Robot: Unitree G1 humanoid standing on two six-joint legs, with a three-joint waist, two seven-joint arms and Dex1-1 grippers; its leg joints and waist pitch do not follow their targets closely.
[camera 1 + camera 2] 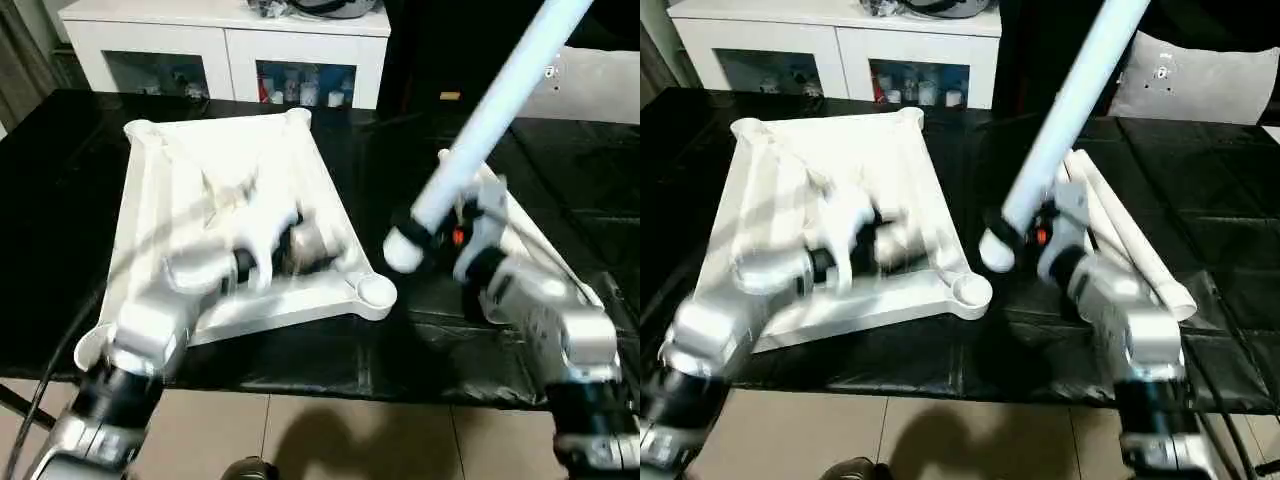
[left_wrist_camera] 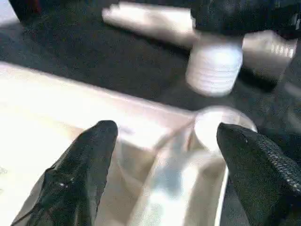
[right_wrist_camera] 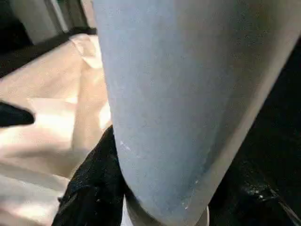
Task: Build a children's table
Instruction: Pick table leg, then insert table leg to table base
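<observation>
The white table top (image 1: pixel 190 190) lies upside down on the black work table, ribbed underside up. Its near-right corner socket (image 1: pixel 376 291) is hollow. My left gripper (image 2: pixel 164 132) hovers open over the rib that runs to that socket (image 2: pixel 221 125), with nothing between its fingers. My right gripper (image 1: pixel 440 236) is shut on a long white leg (image 1: pixel 490 110), which is tilted with its top away to the right. The leg's threaded end (image 1: pixel 403 250) hangs just above and beside the socket, apart from it. In the right wrist view the leg (image 3: pixel 188 94) stands between two black fingers (image 3: pixel 94 188).
More white legs (image 1: pixel 1130 240) lie on the black table behind my right arm. A white cabinet with glass doors (image 1: pixel 230 40) stands beyond the table's far edge, and a grey cushion (image 1: pixel 1200 80) is at the back right. Tiled floor (image 1: pixel 330 440) lies below the front edge.
</observation>
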